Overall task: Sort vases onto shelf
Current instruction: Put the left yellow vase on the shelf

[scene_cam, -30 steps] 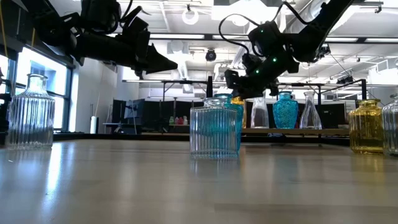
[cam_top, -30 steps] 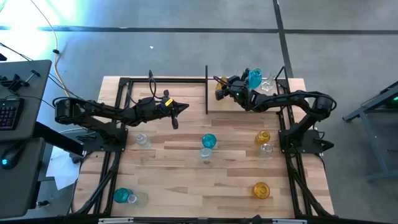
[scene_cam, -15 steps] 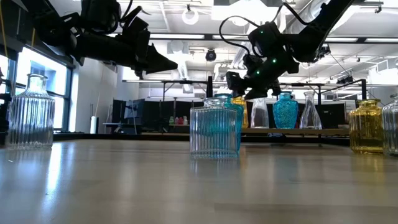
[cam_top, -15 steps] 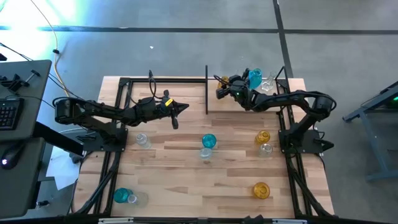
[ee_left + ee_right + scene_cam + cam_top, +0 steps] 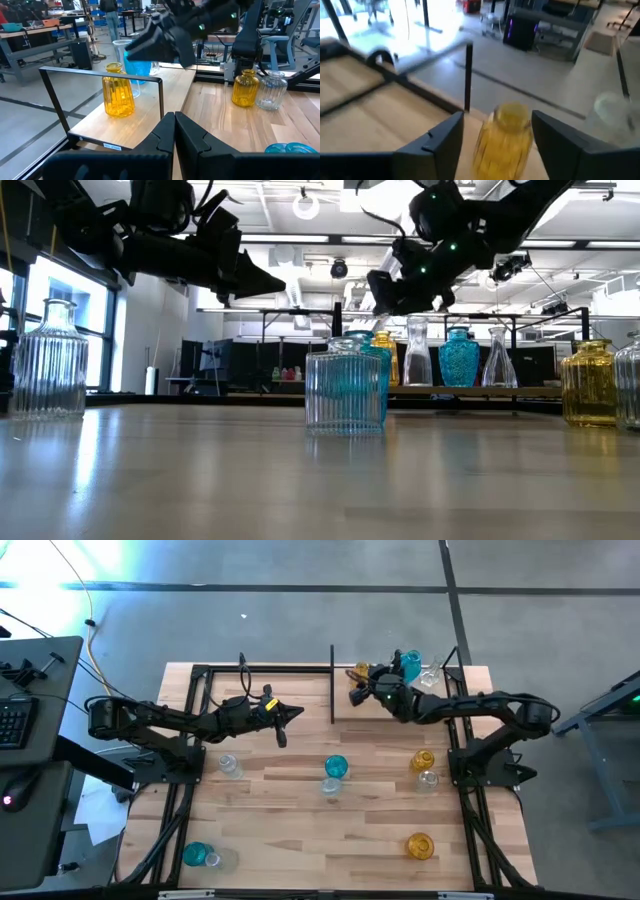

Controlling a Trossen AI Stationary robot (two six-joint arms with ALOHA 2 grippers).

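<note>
High view: the right gripper [image 5: 357, 695] hangs upper centre-right, just beside an amber vase [image 5: 362, 671] on the shelf [image 5: 440, 692]; the arm hides part of the shelf. The left gripper [image 5: 290, 714] waits mid-left, fingers together.

Low view: shelf vases sit small, far right of centre.

Right wrist view: fingers apart, the blurred amber vase between them, seemingly untouched.
</note>
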